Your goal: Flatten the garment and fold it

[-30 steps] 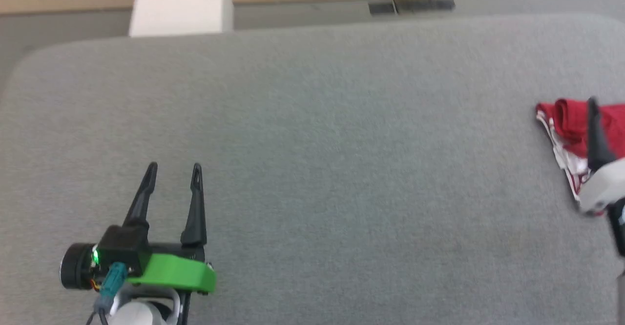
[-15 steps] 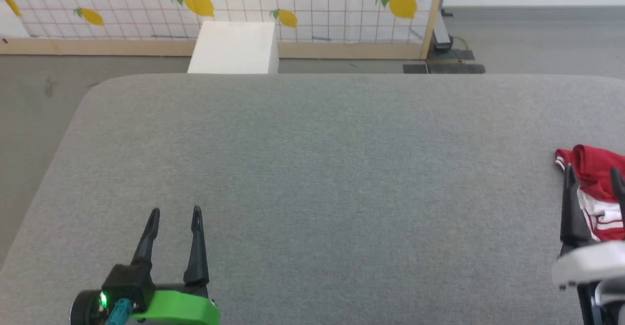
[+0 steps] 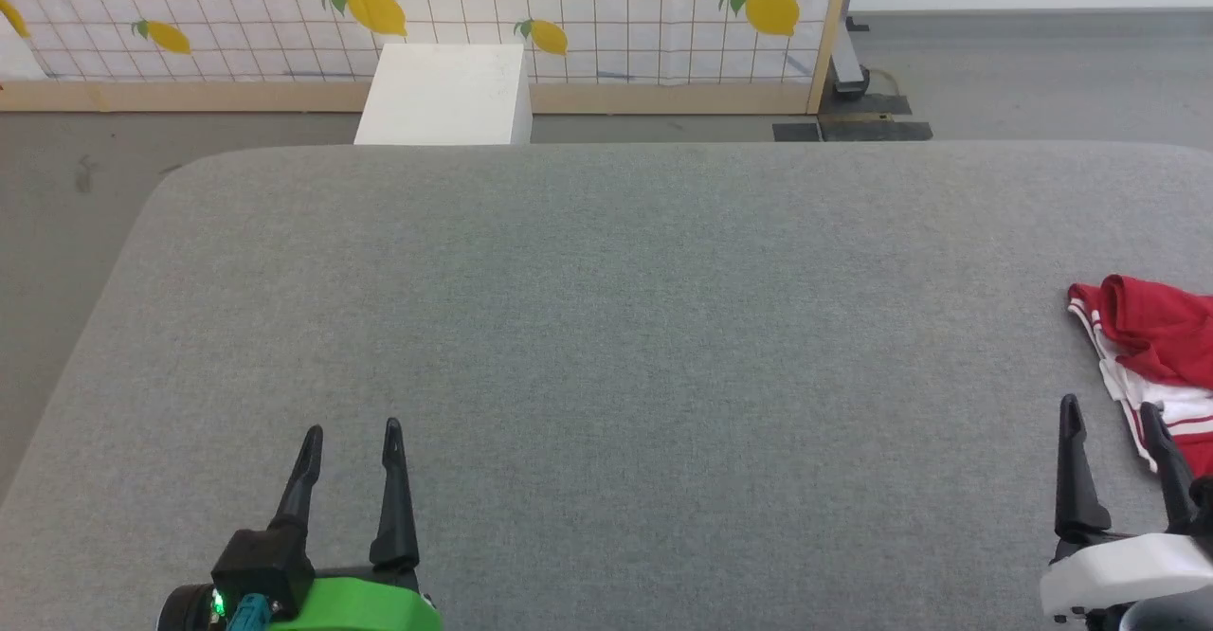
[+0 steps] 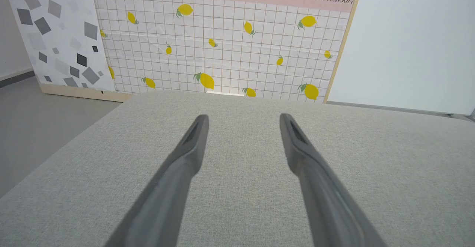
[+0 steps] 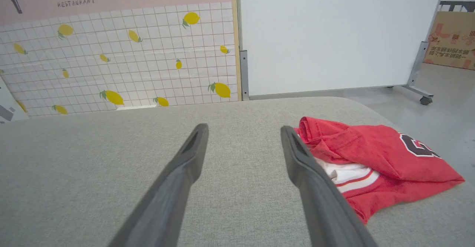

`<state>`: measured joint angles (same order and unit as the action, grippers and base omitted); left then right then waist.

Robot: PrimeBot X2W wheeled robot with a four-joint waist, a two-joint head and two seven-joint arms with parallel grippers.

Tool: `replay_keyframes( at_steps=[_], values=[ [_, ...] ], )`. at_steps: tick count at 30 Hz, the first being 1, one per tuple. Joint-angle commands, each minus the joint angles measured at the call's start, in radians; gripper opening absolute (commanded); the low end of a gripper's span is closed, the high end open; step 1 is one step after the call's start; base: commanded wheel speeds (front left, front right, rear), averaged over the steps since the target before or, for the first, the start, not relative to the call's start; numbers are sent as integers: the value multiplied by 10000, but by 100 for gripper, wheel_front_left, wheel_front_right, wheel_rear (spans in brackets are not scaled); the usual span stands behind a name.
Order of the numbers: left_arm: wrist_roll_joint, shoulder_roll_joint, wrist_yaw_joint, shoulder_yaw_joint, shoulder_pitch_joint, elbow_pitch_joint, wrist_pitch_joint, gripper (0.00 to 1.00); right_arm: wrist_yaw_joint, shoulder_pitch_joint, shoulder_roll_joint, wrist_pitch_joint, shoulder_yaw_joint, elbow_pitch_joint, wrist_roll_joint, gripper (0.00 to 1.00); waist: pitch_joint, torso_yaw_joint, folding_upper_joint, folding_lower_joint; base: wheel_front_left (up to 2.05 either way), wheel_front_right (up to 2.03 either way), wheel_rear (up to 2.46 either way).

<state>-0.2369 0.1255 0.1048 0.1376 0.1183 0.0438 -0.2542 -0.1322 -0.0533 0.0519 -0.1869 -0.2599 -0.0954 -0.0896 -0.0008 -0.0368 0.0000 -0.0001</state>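
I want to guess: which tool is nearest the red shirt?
The right tool, white-based, right beside the red shirt; the green-based left tool sits far away.

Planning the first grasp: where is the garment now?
The garment lies crumpled at the grey table's right edge in the head view, just ahead of the right gripper.

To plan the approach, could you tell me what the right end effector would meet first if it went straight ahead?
Probably nothing on the table: the right end effector points past the garment's left edge, though height above the table is unclear.
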Motion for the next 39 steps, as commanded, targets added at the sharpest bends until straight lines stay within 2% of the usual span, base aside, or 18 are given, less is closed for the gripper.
replay_keyframes(
  at_steps=[1,15,16,39],
  values=[
    [117,-57,-112,-95,71,-33,-74,100,15,148,-15,-107,61,-106,-50,100,64,-34,0,1,0,0,0],
    [472,-393,-574,-493,-98,-48,-75,100,15,422,-16,-271,79,-470,-33,100,352,-72,0,1,0,0,0],
    [353,-359,-526,-467,-16,-29,-27,0,0,278,-2,-205,63,-451,3,0,348,-70,0,1,0,0,0],
    [643,-414,-601,-596,-189,-95,363,0,1,312,-2,110,442,-239,138,0,300,-4,0,1,0,0,0]
  ],
)
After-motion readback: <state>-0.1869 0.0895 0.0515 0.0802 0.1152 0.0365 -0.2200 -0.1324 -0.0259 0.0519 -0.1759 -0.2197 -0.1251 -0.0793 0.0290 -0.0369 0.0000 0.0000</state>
